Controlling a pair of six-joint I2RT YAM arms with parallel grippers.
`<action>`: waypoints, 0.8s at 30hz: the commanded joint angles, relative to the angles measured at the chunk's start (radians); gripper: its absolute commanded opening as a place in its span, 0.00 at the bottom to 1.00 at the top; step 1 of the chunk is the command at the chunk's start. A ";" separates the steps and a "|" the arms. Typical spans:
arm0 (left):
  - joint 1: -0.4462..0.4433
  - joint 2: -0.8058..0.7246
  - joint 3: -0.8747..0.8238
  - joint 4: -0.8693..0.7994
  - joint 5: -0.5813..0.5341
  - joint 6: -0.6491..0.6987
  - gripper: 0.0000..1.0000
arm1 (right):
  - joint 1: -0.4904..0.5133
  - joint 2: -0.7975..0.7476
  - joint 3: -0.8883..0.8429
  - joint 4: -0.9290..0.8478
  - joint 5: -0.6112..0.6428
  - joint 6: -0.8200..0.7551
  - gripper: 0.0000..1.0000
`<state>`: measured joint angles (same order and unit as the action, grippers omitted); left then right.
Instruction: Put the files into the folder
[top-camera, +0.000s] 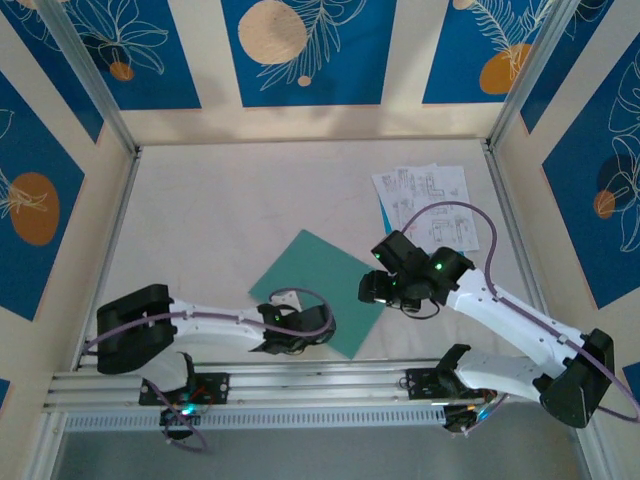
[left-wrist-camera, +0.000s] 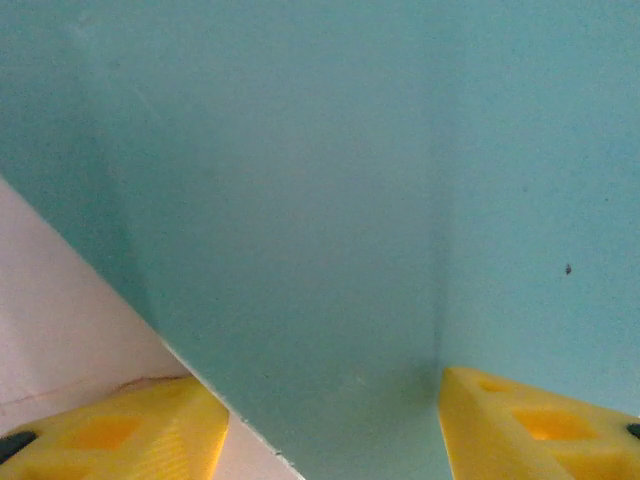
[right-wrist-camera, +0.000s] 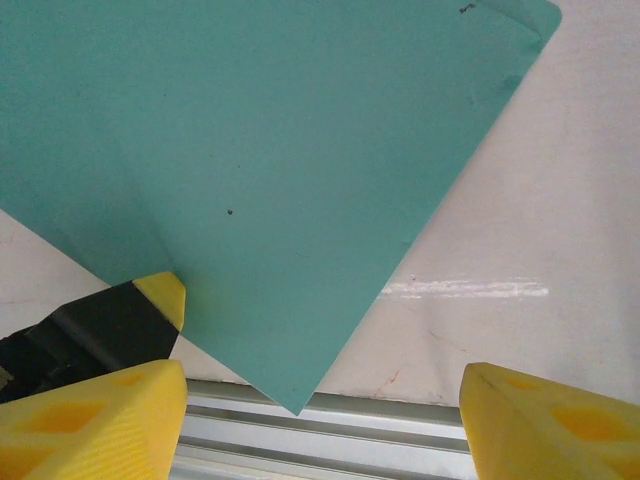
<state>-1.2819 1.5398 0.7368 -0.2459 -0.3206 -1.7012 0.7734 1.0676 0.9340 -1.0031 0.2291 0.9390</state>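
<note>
The teal-green folder (top-camera: 320, 290) lies flat and closed mid-table, turned like a diamond. My left gripper (top-camera: 292, 338) is at its near-left edge; in the left wrist view the gripper (left-wrist-camera: 335, 440) is open, its yellow fingers (left-wrist-camera: 120, 435) spread either side of the folder (left-wrist-camera: 330, 200) edge. My right gripper (top-camera: 385, 287) hovers at the folder's right corner, open (right-wrist-camera: 320, 425), with the folder's (right-wrist-camera: 280, 150) near corner between its fingers (right-wrist-camera: 550, 420) and nothing held. The files (top-camera: 425, 200) lie at the back right, white printed sheets with a blue sheet edge (top-camera: 385, 215) peeking out on the left.
An aluminium rail (right-wrist-camera: 330, 430) runs along the near table edge just under the folder's near corner. The left gripper's yellow fingertip (right-wrist-camera: 160, 295) touches the folder's edge in the right wrist view. The right arm's purple cable (top-camera: 470, 215) loops over the files.
</note>
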 joint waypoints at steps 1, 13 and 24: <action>0.040 0.049 0.029 0.013 -0.013 0.009 0.58 | 0.009 -0.012 -0.013 -0.007 0.011 0.028 0.73; 0.191 0.054 0.044 -0.193 -0.088 0.224 0.26 | 0.020 -0.006 -0.029 -0.003 0.012 0.037 0.73; 0.568 0.072 0.042 -0.200 0.031 0.732 0.29 | -0.009 0.044 -0.081 0.116 -0.047 0.026 0.73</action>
<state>-0.7883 1.5696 0.7895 -0.3302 -0.3107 -1.1820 0.7738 1.0916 0.8669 -0.9367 0.2192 0.9524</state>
